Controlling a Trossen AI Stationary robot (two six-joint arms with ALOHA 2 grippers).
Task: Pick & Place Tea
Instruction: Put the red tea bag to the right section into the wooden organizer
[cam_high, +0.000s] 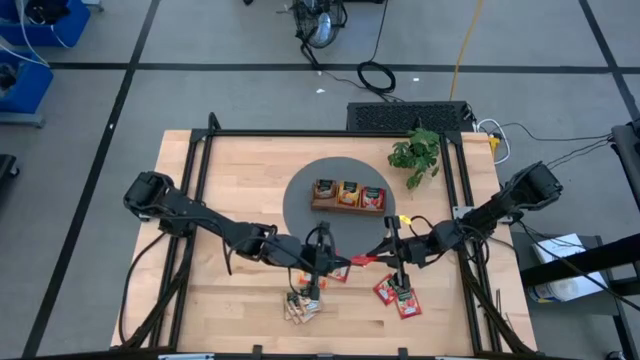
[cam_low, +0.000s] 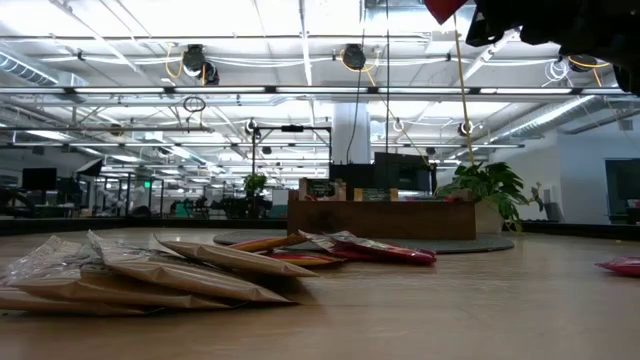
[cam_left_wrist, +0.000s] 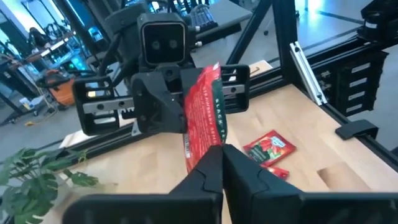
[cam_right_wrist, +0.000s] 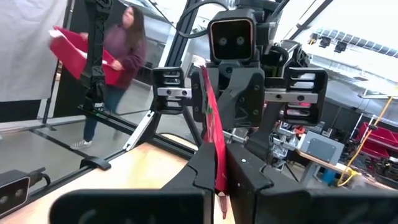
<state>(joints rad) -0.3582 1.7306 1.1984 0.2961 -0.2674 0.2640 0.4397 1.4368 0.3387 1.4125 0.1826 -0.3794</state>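
Observation:
A red tea sachet (cam_high: 363, 260) hangs in the air between my two grippers, above the table's near middle. My left gripper (cam_high: 350, 263) comes from the left and my right gripper (cam_high: 377, 257) from the right; both are shut on the sachet. Other tea lies flat on the table: green-and-tan sachets (cam_high: 300, 308), red ones (cam_high: 398, 294), and a red and orange few (cam_high: 336, 271). The brown tray (cam_high: 348, 205) stands on a grey round mat (cam_high: 300, 205) farther back. My left gripper pinches the sachet's end nearest to it (cam_left_wrist: 208, 142) between its two fingers, coming level from the table's left. The sachet stands on edge, clear of the table. My right gripper pinches the opposite end (cam_right_wrist: 214, 163) between its two fingers, coming about level from the table's right, along the sachet.
A green leafy plant (cam_high: 417, 152) stands at the back right of the table. The tray's three compartments hold sachets. A black frame (cam_high: 205, 150) runs round the table's edges. In the right wrist view a person (cam_right_wrist: 121, 56) stands in the room beyond the table.

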